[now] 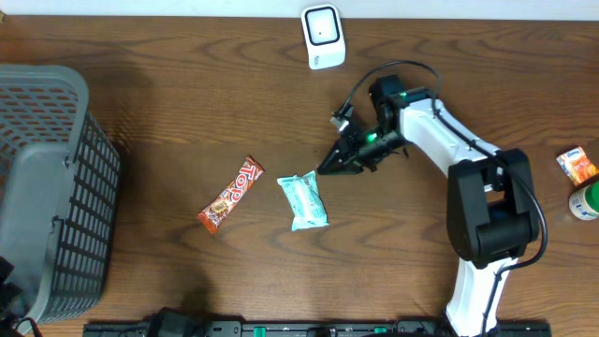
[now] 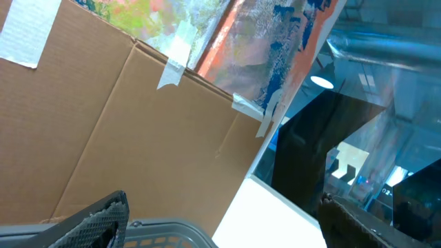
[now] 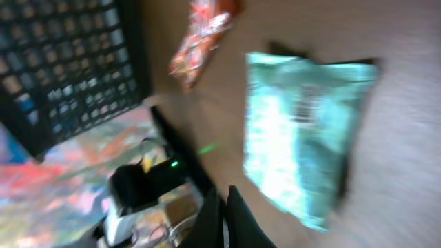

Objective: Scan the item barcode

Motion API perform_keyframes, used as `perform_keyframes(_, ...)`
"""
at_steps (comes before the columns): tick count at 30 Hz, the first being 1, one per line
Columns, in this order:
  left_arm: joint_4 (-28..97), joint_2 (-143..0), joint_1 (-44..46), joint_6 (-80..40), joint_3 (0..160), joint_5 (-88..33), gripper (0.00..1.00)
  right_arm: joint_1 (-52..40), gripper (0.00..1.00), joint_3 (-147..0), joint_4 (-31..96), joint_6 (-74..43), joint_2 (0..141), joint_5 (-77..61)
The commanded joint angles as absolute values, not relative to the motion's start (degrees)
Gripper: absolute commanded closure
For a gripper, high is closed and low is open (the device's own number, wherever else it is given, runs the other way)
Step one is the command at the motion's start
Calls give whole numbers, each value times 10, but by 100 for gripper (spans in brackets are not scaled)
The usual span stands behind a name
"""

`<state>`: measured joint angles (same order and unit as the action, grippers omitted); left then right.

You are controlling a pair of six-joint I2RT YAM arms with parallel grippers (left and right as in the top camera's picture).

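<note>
A teal snack packet (image 1: 302,200) lies flat on the wooden table, with a red candy bar (image 1: 231,194) to its left. The white barcode scanner (image 1: 321,36) stands at the back edge. My right gripper (image 1: 329,168) hovers just right of the teal packet's upper corner, its fingers pressed together and holding nothing. The blurred right wrist view shows the shut right gripper (image 3: 224,210) below the teal packet (image 3: 303,131), with the red bar (image 3: 203,38) beyond. My left gripper (image 2: 227,231) is open and empty, above a grey basket rim (image 2: 172,227).
A grey mesh basket (image 1: 47,187) fills the table's left side. An orange packet (image 1: 577,166) and a green-and-white item (image 1: 586,201) sit at the right edge. Cardboard (image 2: 124,124) stands behind the left gripper.
</note>
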<state>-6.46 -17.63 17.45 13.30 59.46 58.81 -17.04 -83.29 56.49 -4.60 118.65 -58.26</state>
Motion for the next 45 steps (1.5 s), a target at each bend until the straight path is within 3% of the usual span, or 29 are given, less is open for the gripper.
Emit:
perform_keyframes(1,-67,-182,175,128,591,589,12,-208,99,-817,551,-16,1187,-657)
perform_keyframes(17,-67,-182,175,128,591,589,12,-279,99,-630,255,-163,1236,-561)
perform_keyframes(27,-67,-182,175,128,591,589,12,-300,99,-621,261,-177,1291,-536)
perform_keyframes(38,-67,-182,175,128,591,589,12,-300,99,-641,364,-158,1100,-519)
perform_keyframes(45,-67,-182,175,128,591,589,12,-311,99,-609,357,-158,1107,-496)
